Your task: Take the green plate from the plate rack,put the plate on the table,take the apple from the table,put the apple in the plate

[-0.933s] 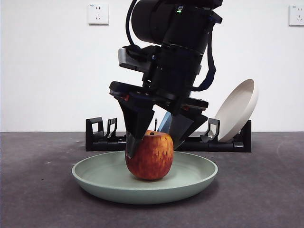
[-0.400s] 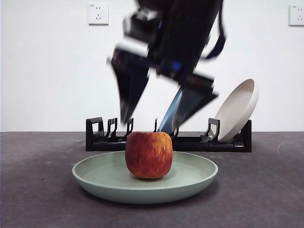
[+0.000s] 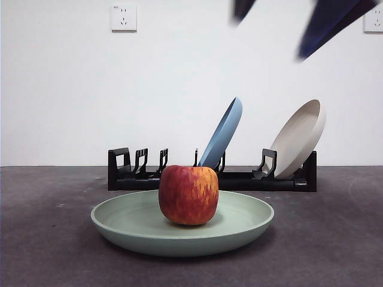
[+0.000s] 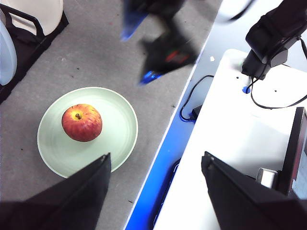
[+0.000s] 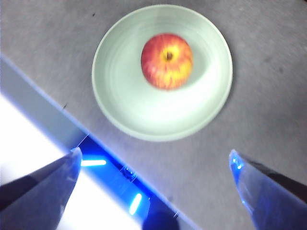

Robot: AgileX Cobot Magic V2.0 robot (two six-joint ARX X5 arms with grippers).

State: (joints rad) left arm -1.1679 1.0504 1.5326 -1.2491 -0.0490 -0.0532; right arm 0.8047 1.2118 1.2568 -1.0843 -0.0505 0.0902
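I see the apple (image 3: 188, 195) sitting upright in the green plate (image 3: 245, 224), a little off the plate's middle, stem dimple up, with nothing touching it. From my right wrist camera the apple (image 5: 167, 61) lies inside the pale green round (image 5: 120, 105), nearer one rim than the other. The plate rests flat on the dark grey tabletop (image 3: 48, 239), in front of the plate rack (image 3: 128, 176).

Behind it, the rack stands along the back of the tabletop and carries two plates on edge: a blue plate (image 3: 222, 133) leaning in a middle slot and a beige plate (image 3: 299, 137) leaning at the far end. The slots at the other end of the rack hold nothing.

My right hand (image 5: 153, 165) is high above the plate, both jaws spread wide with only tabletop and the table's edge showing between them; it grips nothing. In the front view it shows only as blurred dark tips (image 3: 323, 21) at the top edge. My left wrist camera catches it too, as a dark blurred shape (image 4: 163, 45) over the tabletop beyond the plate.

My left hand (image 4: 156, 172) hangs high and off to the side, over the table's edge, jaws partly open and empty. From there I see the plate (image 4: 120, 143) and apple (image 4: 81, 122) below, and a corner of the rack (image 4: 29, 33) with the beige plate (image 4: 41, 9). A white wall with two sockets (image 3: 124, 17) closes the back
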